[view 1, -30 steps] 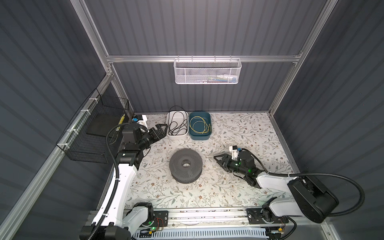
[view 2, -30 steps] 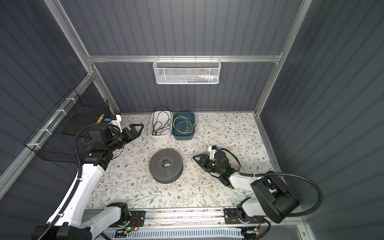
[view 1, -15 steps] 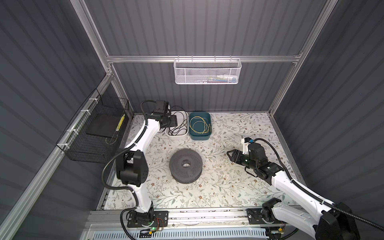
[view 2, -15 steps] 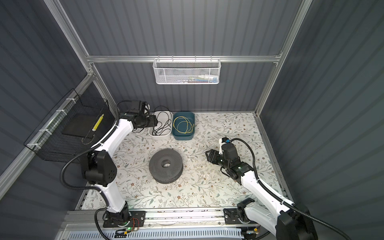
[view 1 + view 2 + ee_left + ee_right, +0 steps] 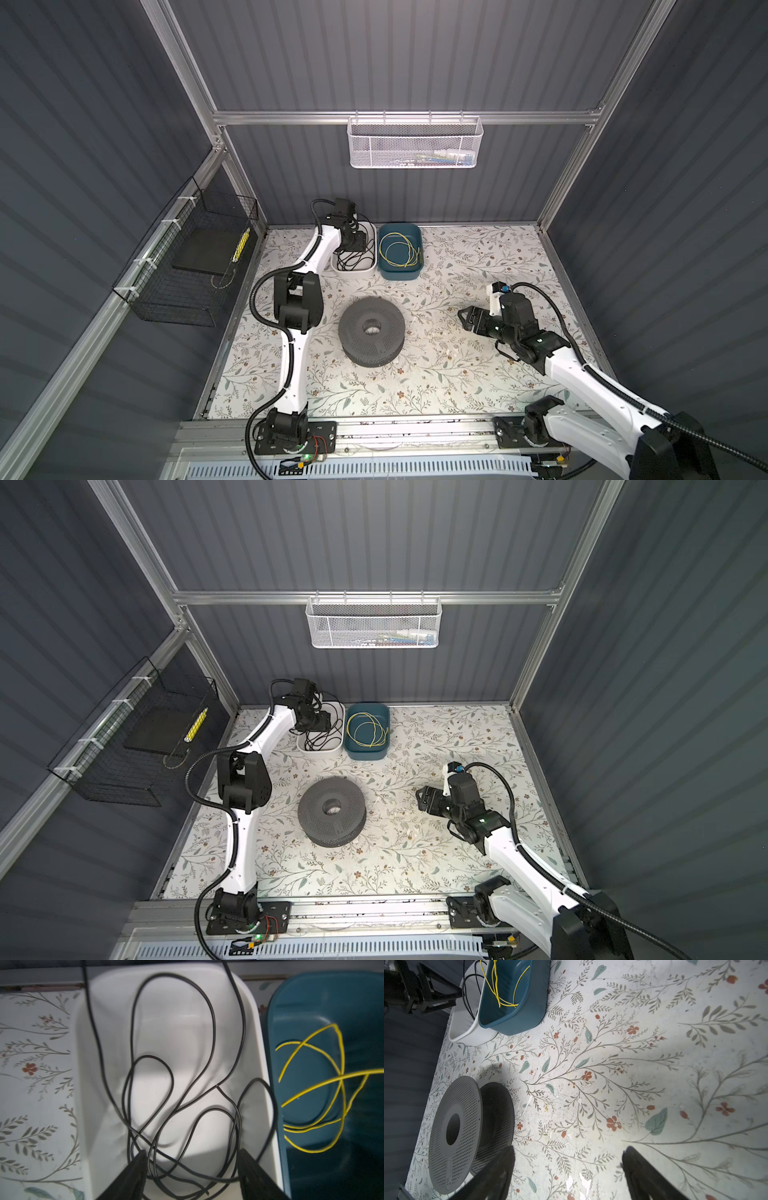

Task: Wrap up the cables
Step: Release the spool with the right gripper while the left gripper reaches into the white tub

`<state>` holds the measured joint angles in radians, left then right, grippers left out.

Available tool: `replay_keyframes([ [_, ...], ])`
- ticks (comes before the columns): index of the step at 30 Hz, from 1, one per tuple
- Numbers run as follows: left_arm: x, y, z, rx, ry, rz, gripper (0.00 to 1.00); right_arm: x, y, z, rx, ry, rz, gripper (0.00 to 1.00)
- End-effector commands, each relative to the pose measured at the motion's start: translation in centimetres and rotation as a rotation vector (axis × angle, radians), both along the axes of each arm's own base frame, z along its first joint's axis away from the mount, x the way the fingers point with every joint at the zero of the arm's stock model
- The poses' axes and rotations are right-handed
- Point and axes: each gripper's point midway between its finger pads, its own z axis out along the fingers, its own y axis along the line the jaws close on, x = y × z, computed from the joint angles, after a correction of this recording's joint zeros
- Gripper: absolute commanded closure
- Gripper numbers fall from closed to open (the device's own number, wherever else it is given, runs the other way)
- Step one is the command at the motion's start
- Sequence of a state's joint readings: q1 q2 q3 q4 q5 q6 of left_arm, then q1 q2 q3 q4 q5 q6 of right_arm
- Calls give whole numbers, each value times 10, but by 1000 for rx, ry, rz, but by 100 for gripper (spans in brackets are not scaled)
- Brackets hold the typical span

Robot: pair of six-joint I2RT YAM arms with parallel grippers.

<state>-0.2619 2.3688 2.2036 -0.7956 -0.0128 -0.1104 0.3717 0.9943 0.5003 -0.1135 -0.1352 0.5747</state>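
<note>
Left gripper (image 5: 192,1151): jaws apart, hanging over white bin (image 5: 176,1028). Black cable (image 5: 237,1122) lies in loose loops in the bin, right below and between its fingers, not clamped. Right gripper (image 5: 569,1148): jaws apart, nothing between, table (image 5: 633,1064) underneath.

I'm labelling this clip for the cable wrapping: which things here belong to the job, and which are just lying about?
Job: black cable, in the white bin; left hand, open over it; right hand, open; grey spool, probably for winding.
Lying about: yellow wire in the blue bin; white mesh basket; black wire basket.
</note>
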Motion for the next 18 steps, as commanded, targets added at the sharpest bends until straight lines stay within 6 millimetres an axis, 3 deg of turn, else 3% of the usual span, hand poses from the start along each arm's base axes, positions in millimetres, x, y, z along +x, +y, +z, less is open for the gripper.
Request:
replay_keyframes([
  [1, -4, -9, -11, 60, 23, -34, 30, 2, 1, -6, 2, 4, 12, 15],
  [4, 1, 3, -27, 121, 29, 21, 30, 4, 2, -8, 11, 7, 13, 14],
  [13, 10, 1, -60, 136, 47, 6, 28, 7, 4, -8, 36, 7, 18, 13],
  [18, 15, 3, -75, 168, 48, -10, 33, 5, 4, -8, 50, 6, 20, 12],
])
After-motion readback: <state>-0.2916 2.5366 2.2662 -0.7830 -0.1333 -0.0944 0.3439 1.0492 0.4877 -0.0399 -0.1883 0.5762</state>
